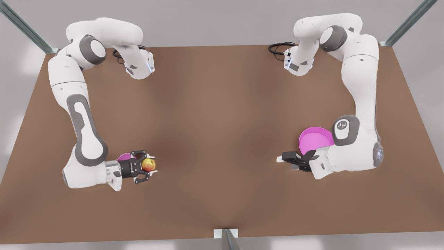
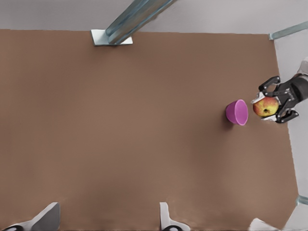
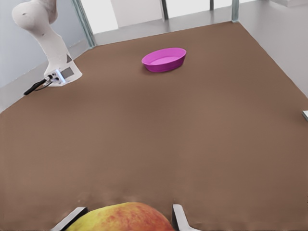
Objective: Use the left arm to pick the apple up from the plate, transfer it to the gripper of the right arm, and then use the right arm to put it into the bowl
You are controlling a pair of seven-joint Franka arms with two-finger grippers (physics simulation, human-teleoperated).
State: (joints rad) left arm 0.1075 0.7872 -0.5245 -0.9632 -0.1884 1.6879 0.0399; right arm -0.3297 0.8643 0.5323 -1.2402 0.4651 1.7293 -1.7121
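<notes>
The apple [image 1: 148, 164], yellow with a red blush, sits between the fingers of my right gripper [image 1: 147, 165], on the arm at the front view's left. The right wrist view shows the apple [image 3: 122, 219] close up inside the right gripper [image 3: 126, 222]. The small pink bowl [image 1: 125, 157] lies partly hidden behind that gripper. From the left wrist view, the bowl [image 2: 237, 112] stands just beside the held apple [image 2: 266, 107]. My left gripper [image 1: 289, 159] is open and holds nothing, next to the magenta plate [image 1: 315, 139], which has nothing on it [image 3: 164, 59].
The brown table [image 1: 222, 121] spreads wide between the two arms. A metal post foot [image 1: 225, 234] stands at the near edge and shows again [image 2: 111, 36] in the left wrist view. The left arm's base [image 3: 60, 72] and cable sit at the table's far side.
</notes>
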